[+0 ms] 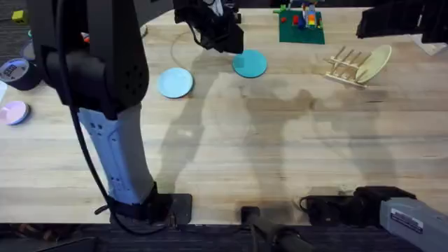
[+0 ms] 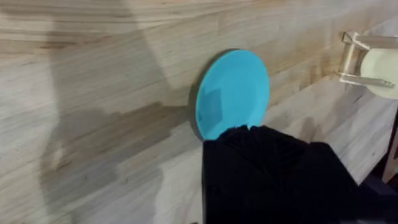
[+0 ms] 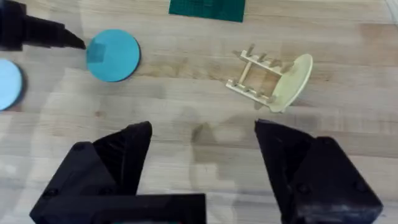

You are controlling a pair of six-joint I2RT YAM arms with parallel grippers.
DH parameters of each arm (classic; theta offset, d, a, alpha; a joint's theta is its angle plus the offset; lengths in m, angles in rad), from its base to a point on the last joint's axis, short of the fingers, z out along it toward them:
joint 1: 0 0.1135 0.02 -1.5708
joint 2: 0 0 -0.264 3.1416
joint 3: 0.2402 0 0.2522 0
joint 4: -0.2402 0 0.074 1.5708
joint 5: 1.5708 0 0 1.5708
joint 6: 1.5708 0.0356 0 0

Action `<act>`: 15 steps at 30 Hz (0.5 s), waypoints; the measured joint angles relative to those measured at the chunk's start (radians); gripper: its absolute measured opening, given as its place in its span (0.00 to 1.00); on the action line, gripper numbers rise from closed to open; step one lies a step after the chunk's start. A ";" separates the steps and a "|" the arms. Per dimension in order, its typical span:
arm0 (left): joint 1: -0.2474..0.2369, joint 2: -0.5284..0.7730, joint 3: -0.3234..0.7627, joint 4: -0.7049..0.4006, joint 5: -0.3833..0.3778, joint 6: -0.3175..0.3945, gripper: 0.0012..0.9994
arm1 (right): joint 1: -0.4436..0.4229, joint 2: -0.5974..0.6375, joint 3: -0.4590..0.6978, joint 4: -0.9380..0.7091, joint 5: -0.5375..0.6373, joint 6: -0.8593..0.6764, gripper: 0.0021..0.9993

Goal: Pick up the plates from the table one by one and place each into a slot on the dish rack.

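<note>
Right gripper (image 3: pixel 202 165) sits high above the light wooden plank table (image 1: pixel 280 154), black fingers spread wide apart, holding nothing. To the left, the round flat light blue plastic plate (image 1: pixel 175 82) lies flat on the boards. The round flat teal plastic plate (image 1: pixel 250 63) lies beyond it with the left gripper (image 1: pixel 222 38) at its edge, jaws shut; the small wooden dowel dish rack (image 1: pixel 344 66) off to the right holds one pale cream plate (image 1: pixel 373 63) upright.

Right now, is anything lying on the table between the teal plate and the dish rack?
Nothing visible does. Bare table runs from the teal plate to the dish rack, which already holds a cream plate. The green baseplate sits farther back.
</note>
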 joint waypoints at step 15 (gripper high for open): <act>0.013 0.144 0.033 0.022 0.045 -0.083 0.04 | 0.000 0.000 0.000 0.000 0.000 0.000 1.00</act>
